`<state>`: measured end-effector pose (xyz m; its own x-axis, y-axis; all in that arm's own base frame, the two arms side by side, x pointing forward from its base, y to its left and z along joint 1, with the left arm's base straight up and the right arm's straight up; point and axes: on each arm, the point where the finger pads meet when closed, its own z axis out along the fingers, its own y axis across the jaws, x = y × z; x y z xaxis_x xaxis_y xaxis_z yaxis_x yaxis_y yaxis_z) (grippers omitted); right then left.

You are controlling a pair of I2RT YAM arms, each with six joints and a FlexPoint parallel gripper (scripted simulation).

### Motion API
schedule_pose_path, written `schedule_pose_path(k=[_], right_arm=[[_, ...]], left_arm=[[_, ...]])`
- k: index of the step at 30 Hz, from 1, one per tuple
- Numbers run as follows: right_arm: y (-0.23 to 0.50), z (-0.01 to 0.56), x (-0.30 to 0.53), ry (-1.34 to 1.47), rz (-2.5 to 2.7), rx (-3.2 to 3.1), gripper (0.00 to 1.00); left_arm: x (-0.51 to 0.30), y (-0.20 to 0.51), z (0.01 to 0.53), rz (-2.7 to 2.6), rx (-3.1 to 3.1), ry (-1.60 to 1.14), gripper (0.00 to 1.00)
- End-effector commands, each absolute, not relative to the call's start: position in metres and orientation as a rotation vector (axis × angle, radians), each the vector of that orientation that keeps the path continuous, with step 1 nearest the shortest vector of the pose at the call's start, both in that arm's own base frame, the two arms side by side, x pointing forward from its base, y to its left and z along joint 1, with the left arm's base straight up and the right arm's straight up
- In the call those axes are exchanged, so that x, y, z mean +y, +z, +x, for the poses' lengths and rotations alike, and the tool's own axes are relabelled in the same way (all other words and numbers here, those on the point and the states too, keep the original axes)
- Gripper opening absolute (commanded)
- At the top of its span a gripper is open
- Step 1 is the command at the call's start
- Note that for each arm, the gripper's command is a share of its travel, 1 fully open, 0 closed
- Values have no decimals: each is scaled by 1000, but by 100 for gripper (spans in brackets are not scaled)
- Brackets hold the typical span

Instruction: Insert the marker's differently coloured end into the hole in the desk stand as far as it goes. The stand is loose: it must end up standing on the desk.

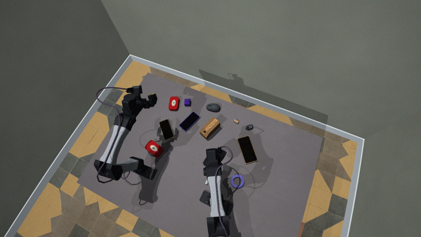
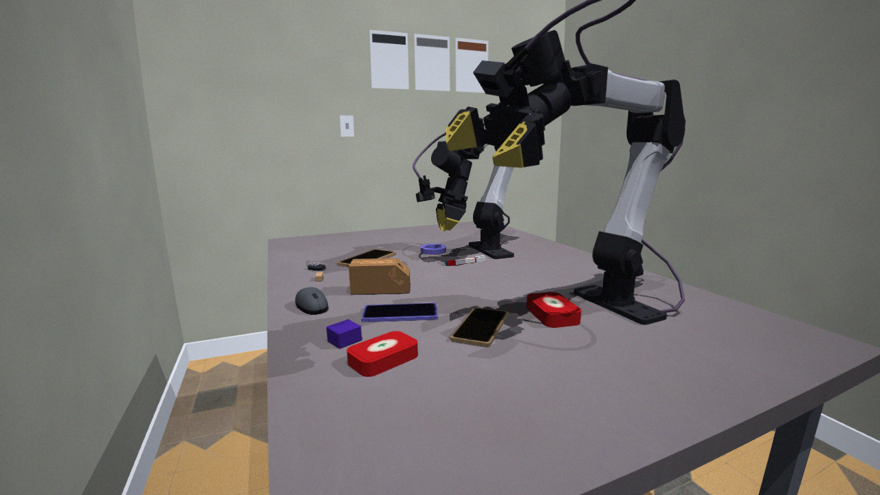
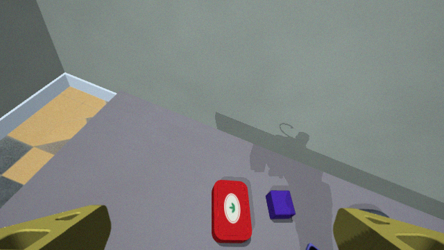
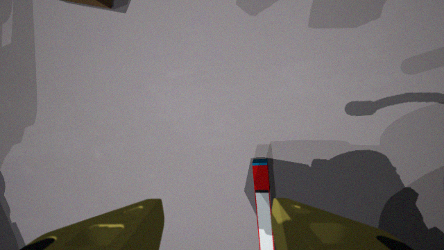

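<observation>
Marker (image 1: 206, 182) (image 2: 464, 261) (image 4: 262, 194) flat nr R jaws (image 2: 446, 226), ~half open, empty; L jaws (image 1: 152, 98) (image 2: 483, 157) wide, empty.

Two robot arms (image 1: 116, 144) (image 2: 636, 184) (image 1: 216, 191) (image 2: 497, 184) wear pale gray, smooth-shelled links between black joints and black wrist housings, with a dark purple-gray cable (image 1: 118, 118) (image 2: 578, 12) looping along each. Black slotted brackets carry mustard-yellow, wedge-shaped fingers (image 2: 463, 130) pierced by angular cutouts, and black base plates (image 2: 652, 316) (image 2: 508, 253) show small holes.
</observation>
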<state>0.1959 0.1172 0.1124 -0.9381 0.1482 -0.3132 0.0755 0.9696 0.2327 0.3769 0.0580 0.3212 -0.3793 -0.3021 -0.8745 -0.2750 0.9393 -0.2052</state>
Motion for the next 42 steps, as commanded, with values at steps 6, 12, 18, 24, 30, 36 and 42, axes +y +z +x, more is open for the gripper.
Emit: schedule_pose_path(k=[6, 12, 18, 24, 30, 36, 42], right_arm=[[84, 140, 108, 107, 173, 2865, 50], [74, 121, 105, 38, 115, 2868, 50], [66, 105, 102, -10, 24, 2872, 50], [67, 103, 107, 17, -14, 2869, 50], [62, 100, 107, 7, -24, 2894, 50], [53, 101, 102, -19, -42, 2902, 50], [66, 103, 110, 23, -38, 2886, 50]], left_arm=[[23, 394, 386, -115, 1664, -23, 100], [11, 410, 381, -30, 1564, -2, 100], [-3, 426, 373, 29, 1491, -5, 100], [4, 429, 369, -1, 1485, 16, 100], [2, 434, 369, -5, 1477, -4, 100], [2, 434, 370, -4, 1478, -2, 100], [2, 434, 370, -4, 1478, -2, 100]])
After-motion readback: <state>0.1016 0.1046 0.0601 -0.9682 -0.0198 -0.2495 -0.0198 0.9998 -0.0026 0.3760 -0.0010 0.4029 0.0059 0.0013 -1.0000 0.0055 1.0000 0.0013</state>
